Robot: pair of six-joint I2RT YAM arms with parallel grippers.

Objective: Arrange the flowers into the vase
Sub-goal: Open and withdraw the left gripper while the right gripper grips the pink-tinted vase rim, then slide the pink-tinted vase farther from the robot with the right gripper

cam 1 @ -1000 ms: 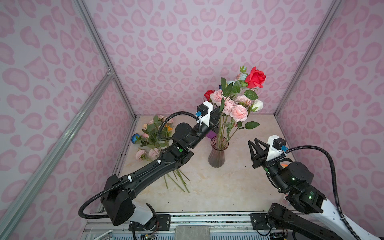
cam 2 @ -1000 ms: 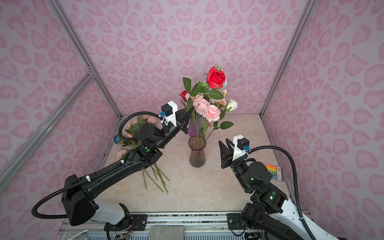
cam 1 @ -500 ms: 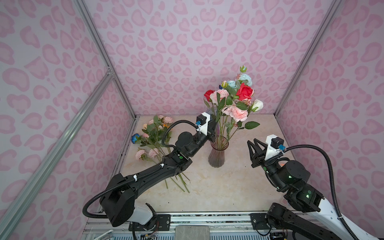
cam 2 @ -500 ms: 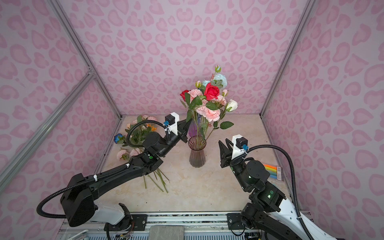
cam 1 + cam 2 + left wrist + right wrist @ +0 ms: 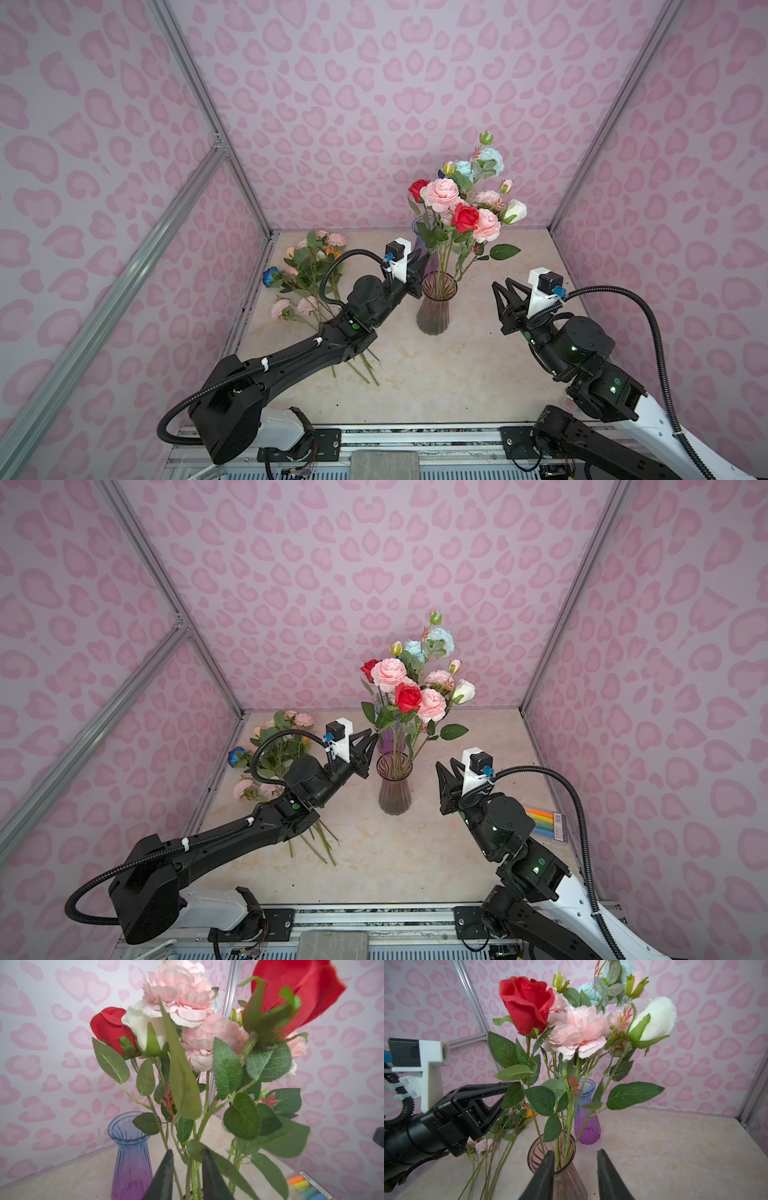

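Observation:
A ribbed pinkish glass vase stands mid-table holding a bunch of flowers: pink peonies, pale blue heads, a cream rose and a red rose. My left gripper is just above the vase's rim on its left. Its jaws stand open with thin green stems loose in the gap. More flowers lie on the table at the left, partly under the left arm. My right gripper hangs open and empty to the right of the vase.
A second, blue-to-purple glass vase stands empty just behind the first. A pack of coloured markers lies by the right wall. Pink patterned walls close in the back and both sides.
The left gripper has come down toward the vase, lowering the red rose into the bunch, and its jaws have parted from the stem. The right arm has barely moved.

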